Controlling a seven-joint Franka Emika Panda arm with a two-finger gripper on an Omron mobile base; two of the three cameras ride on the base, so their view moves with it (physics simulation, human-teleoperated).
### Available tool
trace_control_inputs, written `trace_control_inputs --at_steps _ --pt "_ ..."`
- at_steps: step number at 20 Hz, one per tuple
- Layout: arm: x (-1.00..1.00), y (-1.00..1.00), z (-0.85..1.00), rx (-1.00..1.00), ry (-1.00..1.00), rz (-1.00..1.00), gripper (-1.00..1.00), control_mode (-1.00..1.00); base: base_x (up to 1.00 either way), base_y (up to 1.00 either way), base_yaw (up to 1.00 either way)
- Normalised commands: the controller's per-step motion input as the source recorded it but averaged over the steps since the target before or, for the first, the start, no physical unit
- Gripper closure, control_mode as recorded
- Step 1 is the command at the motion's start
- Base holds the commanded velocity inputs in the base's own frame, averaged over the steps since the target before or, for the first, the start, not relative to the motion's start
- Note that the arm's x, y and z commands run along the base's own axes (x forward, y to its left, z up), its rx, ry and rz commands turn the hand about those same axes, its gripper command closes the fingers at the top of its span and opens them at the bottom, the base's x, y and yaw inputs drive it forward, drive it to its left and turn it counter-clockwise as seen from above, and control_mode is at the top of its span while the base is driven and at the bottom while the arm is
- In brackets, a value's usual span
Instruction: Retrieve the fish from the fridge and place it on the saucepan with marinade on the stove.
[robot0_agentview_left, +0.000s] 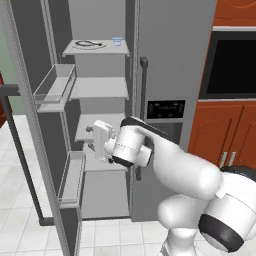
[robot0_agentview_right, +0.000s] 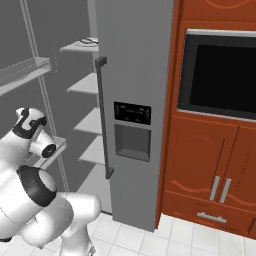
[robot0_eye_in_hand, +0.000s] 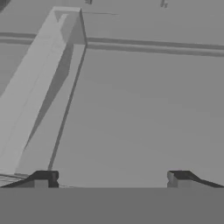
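Grey fridge (robot0_agentview_left: 175, 60) shelves stand behind the spread, empty pincer (robot0_eye_in_hand: 111, 177), hidden by its own wrist in the right base view

- Even, shadowless rendered light across both base views — no single lamp direction can be read from them.
- The fridge (robot0_agentview_left: 175, 60) door is a flat mid-grey with no glare; its interior at the left of the left base view is slightly darker toward the back wall.
- The robot's white shells carry soft grey shading on their undersides, with no hard highlights.
- The black wall oven (robot0_agentview_right: 220, 75) glass at upper right of the right base view is uniformly dark, with no reflection.
- All three pictures are soft and low in resolution; edges look slightly blurred.
- The hand view is dim, grey on grey — one pale band at upper left is brightest, and the fingertips (robot0_eye_in_hand: 43, 177) are dark.
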Motion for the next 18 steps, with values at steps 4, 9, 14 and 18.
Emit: trace_control_inputs --at_steps 4,9,14,18 --pt "-0.49 -0.7 0.68 0.0 0.08 0.0 -1.0 -1.0 0.0 0.0 0.0" --pt "-0.36 -0.44 0.76 0.0 0.13 0.0 -1.0 -1.0 0.0 0.0 0.0" --pt "-0.3 -0.2 0.55 -0.16 0.24 -0.01 -1.0 -1.0 0.0 0.0 0.0" --pt "-0.05 -0.13 0.22 -0.27 0.33 0.0 -1.0 -1.0 0.0 0.0 0.0"
